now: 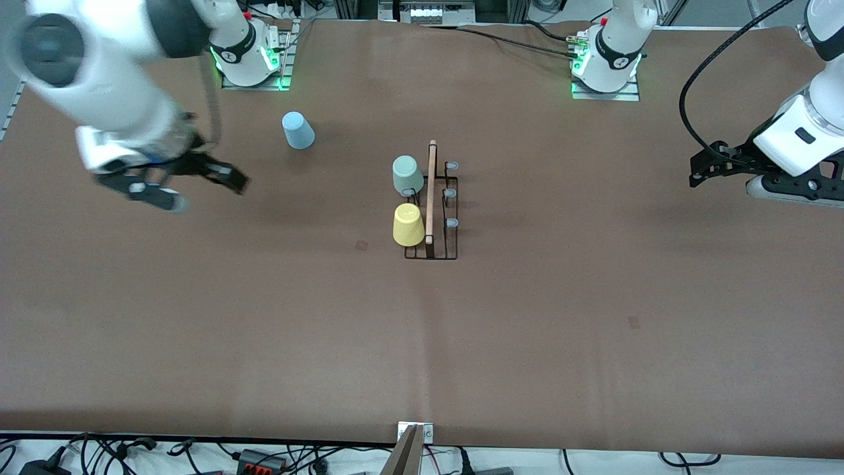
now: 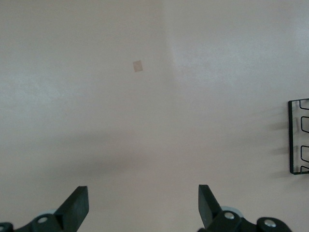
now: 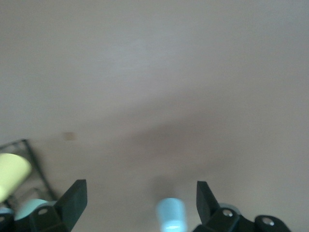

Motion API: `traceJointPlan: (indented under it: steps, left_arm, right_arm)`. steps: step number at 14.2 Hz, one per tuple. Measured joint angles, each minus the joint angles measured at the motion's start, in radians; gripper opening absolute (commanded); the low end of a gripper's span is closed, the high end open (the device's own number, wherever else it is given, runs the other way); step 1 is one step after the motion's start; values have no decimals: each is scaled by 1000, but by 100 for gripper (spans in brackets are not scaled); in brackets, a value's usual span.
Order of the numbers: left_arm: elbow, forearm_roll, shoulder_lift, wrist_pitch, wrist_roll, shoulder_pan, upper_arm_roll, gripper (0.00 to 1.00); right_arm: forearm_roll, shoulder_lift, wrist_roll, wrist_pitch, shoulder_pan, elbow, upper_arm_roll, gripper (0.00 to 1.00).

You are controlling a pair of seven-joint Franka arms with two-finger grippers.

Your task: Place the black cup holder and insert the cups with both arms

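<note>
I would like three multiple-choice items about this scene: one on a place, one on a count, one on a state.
1. Where is the blue cup?
A. on the rack
B. on the table, toward the right arm's end
C. in the left gripper

2. How many cups sit on the rack?
A. one
B. two
C. three

3. How is the right gripper?
A. open and empty
B. shut on the yellow cup
C. shut on the rack's handle

Key: 1 B, the blue cup stands alone on the table, apart from the rack. 2 B, only the green cup and the yellow cup are on pegs. 3 A, its fingers stand apart over the bare table with nothing between them.
</note>
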Motion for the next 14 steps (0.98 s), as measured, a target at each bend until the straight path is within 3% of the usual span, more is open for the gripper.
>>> traceJointPlan:
  steps: [2,5,10,14]
  left_arm:
    - [0,0,0,0,0,0,0,100]
    - [0,0,0,0,0,0,0,100]
    - [0,0,1,0,0,0,0,100]
    - [0,0,1,0,0,0,0,100]
  right_arm:
    - [2,-14,-232,-66,-48,36,-94,100]
    - [-2,-15,-371,-148,-75,141,-182,100]
    - [-2,18,-375,-146,-90,199,-183,100]
    - [12,50,-374,-108,-176,167,-85,100]
